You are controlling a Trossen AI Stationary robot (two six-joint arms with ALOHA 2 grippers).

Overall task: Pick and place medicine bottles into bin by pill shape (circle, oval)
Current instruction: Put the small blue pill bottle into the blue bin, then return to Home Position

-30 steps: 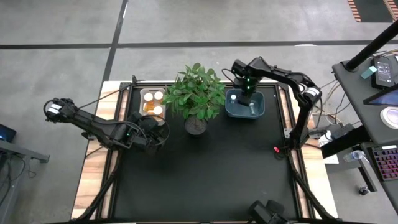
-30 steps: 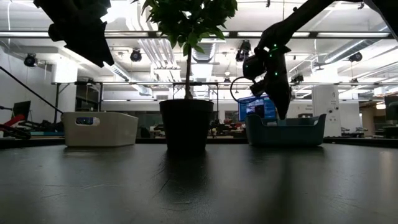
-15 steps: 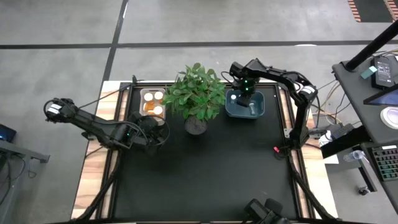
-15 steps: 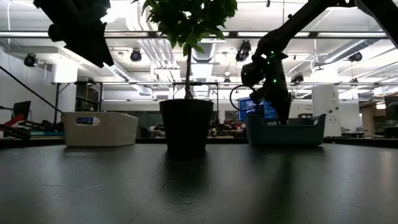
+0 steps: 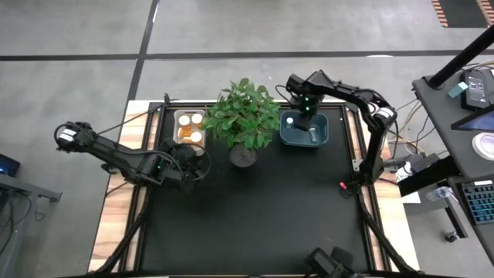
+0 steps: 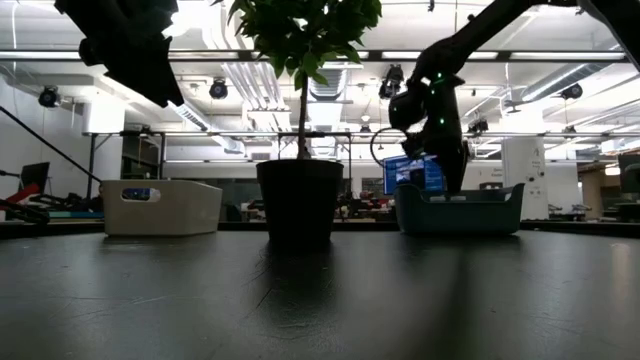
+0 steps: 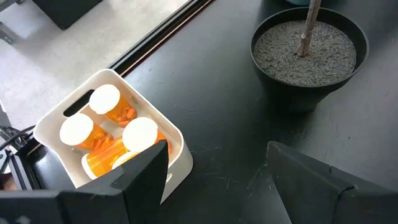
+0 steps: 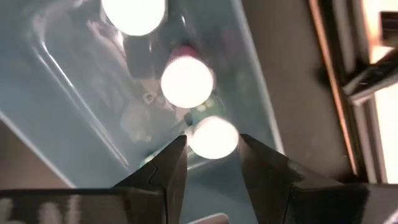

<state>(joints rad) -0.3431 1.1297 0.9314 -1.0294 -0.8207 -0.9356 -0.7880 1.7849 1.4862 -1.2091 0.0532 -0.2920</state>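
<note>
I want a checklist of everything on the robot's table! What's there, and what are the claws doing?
Surface: black mat, bare in front.
Job's things: white bin with orange bottles, white caps; blue bin with white-capped bottles.
Clutter: potted plant between the bins.
Grippers: left claw open, empty, raised beside the white bin; right claw above the blue bin, fingers apart, a white-capped bottle between them.
Cables: wires at the table's right edge.
Surroundings: grey floor, a desk with a keyboard to the right; no person seen.
</note>
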